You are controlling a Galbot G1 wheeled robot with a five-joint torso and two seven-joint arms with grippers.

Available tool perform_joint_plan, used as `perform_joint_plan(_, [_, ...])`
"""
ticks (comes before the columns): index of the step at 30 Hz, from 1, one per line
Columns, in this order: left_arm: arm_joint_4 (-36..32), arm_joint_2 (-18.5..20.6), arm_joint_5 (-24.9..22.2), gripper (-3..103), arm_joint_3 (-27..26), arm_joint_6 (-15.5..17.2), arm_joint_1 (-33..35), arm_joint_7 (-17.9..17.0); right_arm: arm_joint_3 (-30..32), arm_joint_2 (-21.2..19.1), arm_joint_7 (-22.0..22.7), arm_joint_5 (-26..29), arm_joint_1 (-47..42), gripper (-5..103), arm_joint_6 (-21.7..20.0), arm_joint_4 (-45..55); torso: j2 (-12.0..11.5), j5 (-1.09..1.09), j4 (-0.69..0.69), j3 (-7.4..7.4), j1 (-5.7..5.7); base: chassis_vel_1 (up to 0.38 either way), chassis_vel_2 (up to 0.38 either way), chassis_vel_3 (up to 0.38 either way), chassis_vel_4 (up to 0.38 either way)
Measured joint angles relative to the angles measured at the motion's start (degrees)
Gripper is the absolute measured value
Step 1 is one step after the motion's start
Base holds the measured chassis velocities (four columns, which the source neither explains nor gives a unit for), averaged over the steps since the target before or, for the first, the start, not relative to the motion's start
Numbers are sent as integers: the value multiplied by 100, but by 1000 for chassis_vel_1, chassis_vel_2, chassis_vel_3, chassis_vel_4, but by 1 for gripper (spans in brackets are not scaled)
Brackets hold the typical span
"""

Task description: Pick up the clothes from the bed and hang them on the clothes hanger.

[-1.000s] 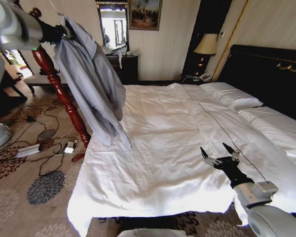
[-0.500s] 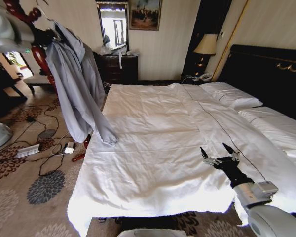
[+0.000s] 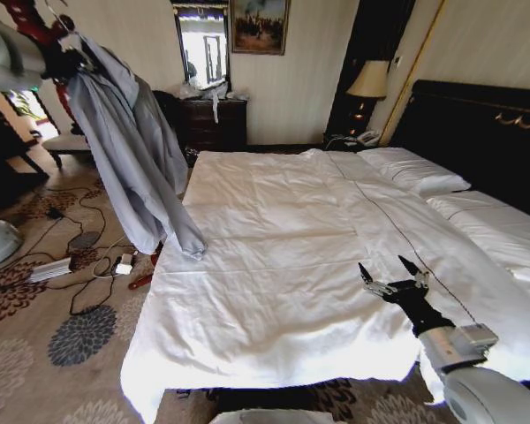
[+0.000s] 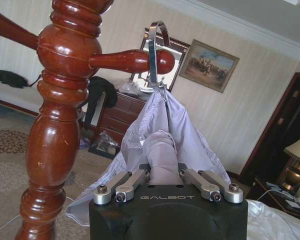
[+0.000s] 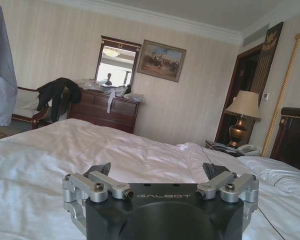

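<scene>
One pale grey-blue thin-fabric shirt hangs limp from the left hand, which pinches its bunched collar just below the silver wire hook. Light, floppy, slippery: grip the hanger shoulder underneath. Right hand gapes over the white-duvet bed.

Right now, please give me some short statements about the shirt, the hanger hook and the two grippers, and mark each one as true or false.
1. The left gripper is shut on the shirt. True.
2. The whole shirt lies flat on the bed. False: it hangs raised beside the bed, with one sleeve end reaching the duvet edge.
3. The right gripper is open and holds nothing. True.
4. The right gripper grasps a pillow. False: it hovers over the bare duvet, apart from the pillows.
5. The hanger's silver hook is close to a peg of the wooden pole. True.
</scene>
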Motion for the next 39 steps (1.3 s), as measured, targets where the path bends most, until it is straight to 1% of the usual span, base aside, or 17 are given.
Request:
perform_joint_plan(7, [14, 57, 66, 18, -50, -1, 146, 28, 0, 0, 0, 0, 0, 100, 0, 0, 0, 0, 0, 0, 0, 0, 0, 0, 0])
perform_joint_plan(12, [8, 90, 124, 18, -70, -5, 252, 114, 0, 0, 0, 0, 0, 100, 0, 0, 0, 2, -2, 0, 0, 0, 0, 0, 0])
perform_joint_plan(14, [17, 86, 219, 18, -102, -8, 280, 190, 0, 0, 0, 0, 0, 100, 0, 0, 0, 1, 0, 0, 0, 0, 0, 0, 0])
perform_joint_plan(18, [27, 62, 250, 18, -104, -8, 259, 208, 0, 0, 0, 0, 0, 100, 0, 0, 0, 0, 0, 0, 0, 0, 0, 0, 0])
perform_joint_plan(28, [-121, 62, 280, 18, -86, -10, 307, 166, 0, 0, 0, 0, 0, 100, 0, 0, 0, 1, 0, 0, 0, 0, 0, 0, 0])
perform_joint_plan(30, [-194, 78, 275, 18, -107, -10, 329, 86, 0, 0, 0, 0, 0, 100, 0, 0, 0, 1, 0, 0, 0, 0, 0, 0, 0])
perform_joint_plan(39, [-279, 109, 186, 18, -138, -10, 358, -49, 0, 0, 0, 0, 0, 100, 0, 0, 0, 1, -1, 0, 0, 0, 0, 0, 0])
